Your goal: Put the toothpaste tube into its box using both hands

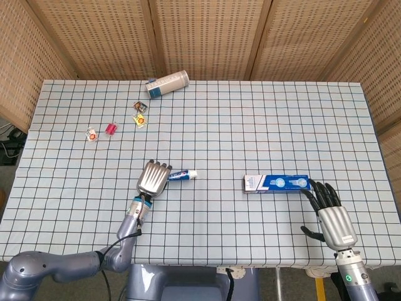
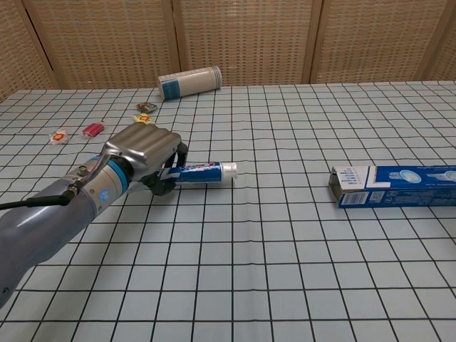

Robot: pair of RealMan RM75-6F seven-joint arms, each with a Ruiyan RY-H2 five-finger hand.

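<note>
While left robot hand (image 2: pixel 146 153) grips toothpaste tube (image 2: pixel 203 171) | cap toward box (image 2: pixel 395 185) | right robot hand (image 1: pixel 331 216) spread

A can (image 1: pixel 167 83) lies on its side at the far edge of the checked table (image 1: pixel 250 125); four small packets (image 1: pixel 140 113) are scattered near it to the left

Head cam sits up high, looking down on the whole white grid-patterned table (image 1: pixel 250 125) against the wicker wall panels (image 1: pixel 207 37). Chest cam's low, close, facing forward across the same tabletop.
</note>
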